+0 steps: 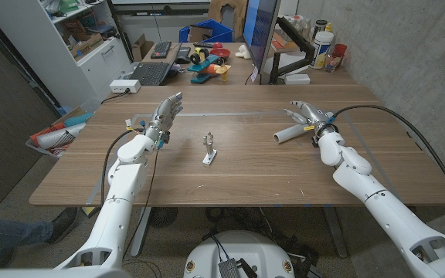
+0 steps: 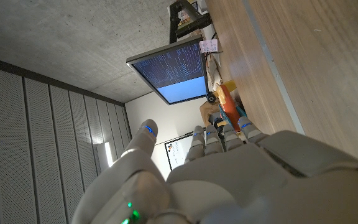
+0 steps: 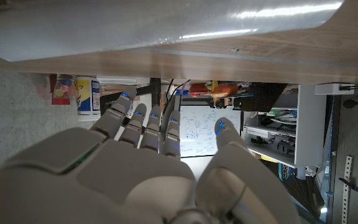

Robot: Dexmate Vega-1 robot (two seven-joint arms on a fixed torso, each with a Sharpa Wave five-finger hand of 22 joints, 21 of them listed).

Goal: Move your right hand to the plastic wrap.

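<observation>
The plastic wrap (image 1: pixel 287 135) is a pale roll lying on the wooden table (image 1: pixel 230 181), right of the middle. My right hand (image 1: pixel 308 115) hovers just behind the roll's right end, fingers stretched and apart, holding nothing. In the right wrist view the shiny roll (image 3: pixel 166 25) lies across the table beside my right hand (image 3: pixel 160 168), whose fingers (image 3: pixel 151 124) point past it without closing on it. My left hand (image 1: pixel 164 117) is raised over the table's left part, fingers straight and nothing in them. In the left wrist view my left hand (image 2: pixel 229 180) reaches along the table (image 2: pixel 303 68).
A small metal stand (image 1: pixel 209 148) sits at the table's middle. A small pale object (image 1: pixel 134 121) lies at the table's far left corner. Behind the table are a monitor (image 1: pixel 257 35), a keyboard (image 1: pixel 149 73) and bottles (image 1: pixel 327 46). A person's leg (image 1: pixel 6 228) shows at the lower left.
</observation>
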